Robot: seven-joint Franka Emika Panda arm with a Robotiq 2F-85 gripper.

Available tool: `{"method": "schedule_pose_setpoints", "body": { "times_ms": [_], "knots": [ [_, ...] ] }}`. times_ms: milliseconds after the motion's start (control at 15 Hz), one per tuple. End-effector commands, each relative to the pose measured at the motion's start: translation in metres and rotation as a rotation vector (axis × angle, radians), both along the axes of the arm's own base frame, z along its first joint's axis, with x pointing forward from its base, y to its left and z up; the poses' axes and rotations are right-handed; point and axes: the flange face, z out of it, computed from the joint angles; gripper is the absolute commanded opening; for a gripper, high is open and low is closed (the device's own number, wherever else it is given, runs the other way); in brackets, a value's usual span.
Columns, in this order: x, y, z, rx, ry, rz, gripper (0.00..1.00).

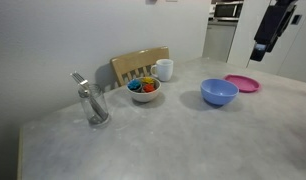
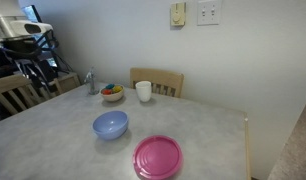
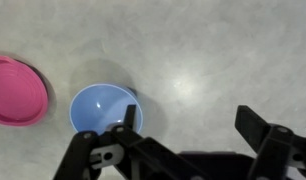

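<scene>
Well above the blue bowl point(image 1: 219, 92) and pink plate point(image 1: 243, 84), pincer point(image 3: 187, 118) downward, wide, empty.

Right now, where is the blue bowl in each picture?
Exterior view: the blue bowl sits right of the middle, with the pink plate just behind it to the right.
Exterior view: the bowl is left of the middle, with the plate nearer the camera.
Wrist view: the bowl is at lower left, with the plate at the left edge.
Shared landmark: the pink plate, next to the bowl.
</scene>
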Motion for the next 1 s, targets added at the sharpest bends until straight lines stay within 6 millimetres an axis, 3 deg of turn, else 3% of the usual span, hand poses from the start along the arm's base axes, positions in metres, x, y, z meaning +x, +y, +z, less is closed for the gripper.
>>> {"method": "schedule_pose_setpoints", "body": {
  "times_ms": [0, 400, 600, 867, 933],
  "knots": [
    [0.004, -0.033, -0.001, 0.019, -0.023, -0.082, 1.00],
    [0.004, -0.114, -0.015, 0.088, -0.065, -0.262, 1.00],
    [0.000, -0.156, -0.037, 0.069, -0.101, -0.326, 1.00],
    [-0.003, -0.217, -0.080, 0.093, -0.127, -0.443, 1.00],
    [-0.005, -0.195, -0.058, 0.085, -0.120, -0.413, 1.00]
  ]
}}
